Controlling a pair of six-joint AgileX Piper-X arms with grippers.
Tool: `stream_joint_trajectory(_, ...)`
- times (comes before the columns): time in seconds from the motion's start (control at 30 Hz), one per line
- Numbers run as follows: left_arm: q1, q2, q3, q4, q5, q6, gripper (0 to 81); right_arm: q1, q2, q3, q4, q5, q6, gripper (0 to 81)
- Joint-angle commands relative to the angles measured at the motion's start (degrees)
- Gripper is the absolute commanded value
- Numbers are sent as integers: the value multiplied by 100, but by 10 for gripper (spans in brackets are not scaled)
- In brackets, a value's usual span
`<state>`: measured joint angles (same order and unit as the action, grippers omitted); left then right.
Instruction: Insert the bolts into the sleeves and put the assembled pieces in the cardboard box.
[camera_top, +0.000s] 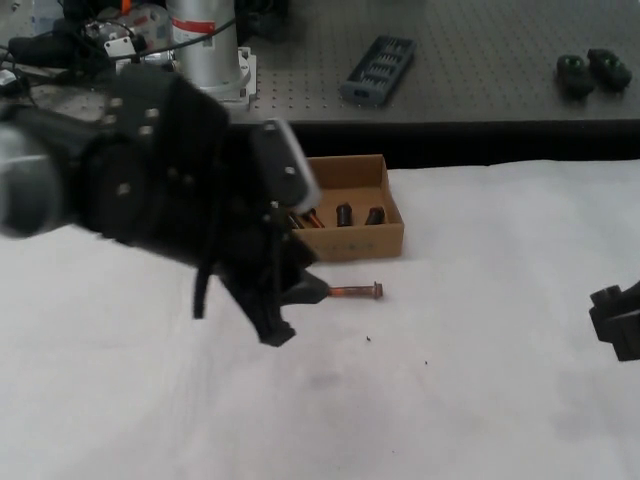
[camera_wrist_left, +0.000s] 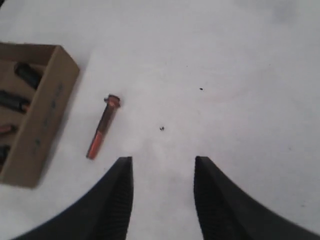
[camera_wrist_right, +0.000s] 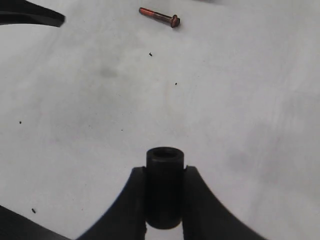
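White cloth (camera_top: 480, 400) fills the near part of the high view, with a perforated metal table (camera_top: 480, 60) running across the top of the frame behind it. Just above the centre of that frame sits the cardboard box (camera_top: 350, 243). It is open-topped and holds several finished pieces (camera_top: 343, 214), dark sleeves with copper-coloured bolt ends showing; the exact count is hard to tell. Below the box, apart from its front wall, a single bolt (camera_top: 355, 291) lies flat on the cloth with its flanged head toward the right of the frame. The left gripper (camera_wrist_left: 162, 161) hangs near the bolt's tip end, its jaws apart with nothing between them. At the right edge of the high frame, the right gripper (camera_wrist_right: 164, 172) is clamped across the side of a black sleeve (camera_wrist_right: 164, 192), whose open bore stands clear of the fingers. The bolt looks light, stiff and smooth, so it is likely to roll or slip. Taking it across the shank near the head would leave the tip free for the bore. The sleeve looks rigid and should bear a firm squeeze.
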<state>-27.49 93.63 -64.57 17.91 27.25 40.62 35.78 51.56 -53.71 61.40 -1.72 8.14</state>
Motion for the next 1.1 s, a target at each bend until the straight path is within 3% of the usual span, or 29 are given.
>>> stream_joint_trajectory(0.0, -139, 761, -644, -4, -5, 981, 300, -34, -42, -13, -3, -8, -44, 32)
stream_joint_trajectory(0.23, -179, 2000, -1884, 95, -253, 1055, 300, -103, -28, 222, -274, -27, -44, 32)
stream_joint_trajectory(0.47, -179, 2700, -2672, 283, -261, 1030, 300, -573, -28, 471, -260, -56, -44, 32)
stream_joint_trajectory(0.63, -164, 2883, -2784, 448, -239, 912, 300, -797, -28, 483, -292, -56, -44, 32)
stream_joint_trajectory(1.07, -132, 3236, -2798, 290, -38, 891, 286, -796, -28, 483, -306, -56, -44, 32)
